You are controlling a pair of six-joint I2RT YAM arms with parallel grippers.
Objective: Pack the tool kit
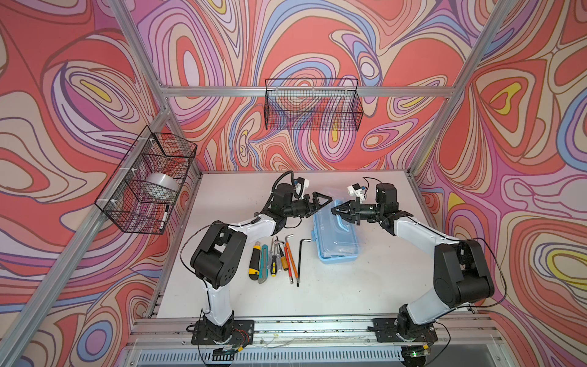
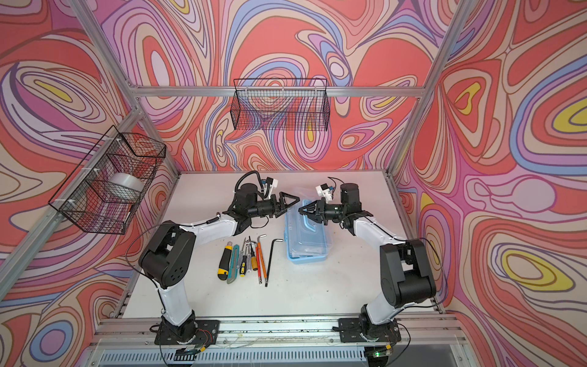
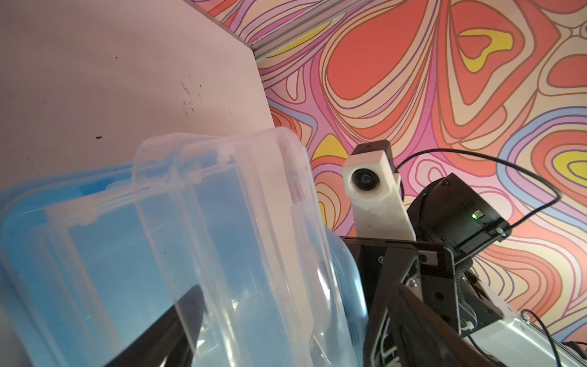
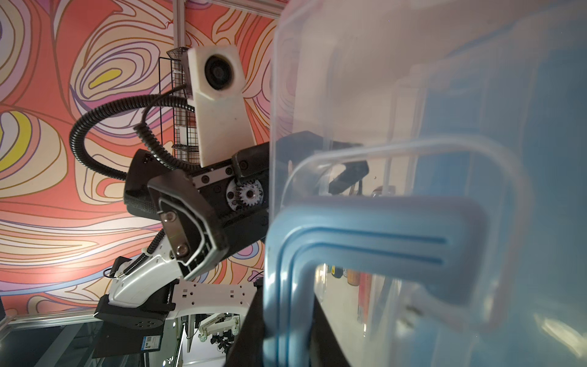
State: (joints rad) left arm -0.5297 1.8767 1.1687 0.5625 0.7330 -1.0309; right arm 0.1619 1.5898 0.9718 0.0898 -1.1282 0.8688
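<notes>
- One tool kit case [image 1: 336, 251], light-blue with clear lid.
- Two utility knives [image 1: 254, 262] left of the case: one black-and-yellow, one teal.
- Small screwdrivers [image 1: 273, 265] between knives and case: at least three, overlapping, exact count unclear.
- Three L-shaped hex keys [image 1: 300, 263] just left of the case: one black, apparently two orange-shafted.
- Two wire baskets [image 1: 313, 105]: one on the back wall, one on the left wall.
- Two robot arms [image 1: 219, 254] flanking the case.

The light-blue case [image 1: 336, 259] lies right of the surface's centre, its clear lid [image 3: 238, 206] raised. Knives [image 1: 254, 262], screwdrivers [image 1: 273, 263] and hex keys [image 1: 300, 263] lie side by side left of it.
</notes>
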